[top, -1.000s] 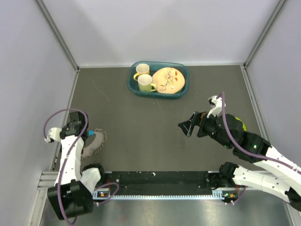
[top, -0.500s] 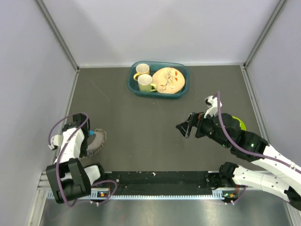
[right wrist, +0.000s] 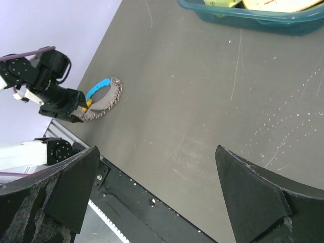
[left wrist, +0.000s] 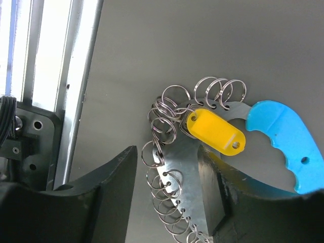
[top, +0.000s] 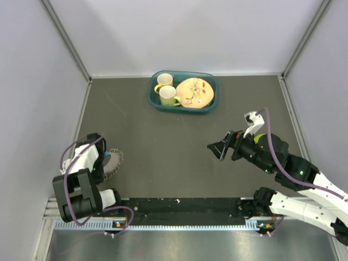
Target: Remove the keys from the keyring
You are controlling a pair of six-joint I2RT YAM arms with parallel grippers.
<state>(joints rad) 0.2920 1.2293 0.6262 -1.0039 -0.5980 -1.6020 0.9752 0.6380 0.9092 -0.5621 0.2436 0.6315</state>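
Left claw (left wrist: 167, 162), half-spread, straddles the keys (left wrist: 215, 131) on the tabletop (left wrist: 202, 40); a firm pinch looks due. Right claw (top: 217, 149) hovers wide-spread.

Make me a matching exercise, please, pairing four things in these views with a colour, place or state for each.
Things:
1. key tag
2. tub
3. curved handle
4. right claw

Descriptions:
A. teal, at the far side, holding mugs
B. open, above bare table
C. yellow, among the split rings
D. blue, beside the tag

Pairs: 1-C, 2-A, 3-D, 4-B
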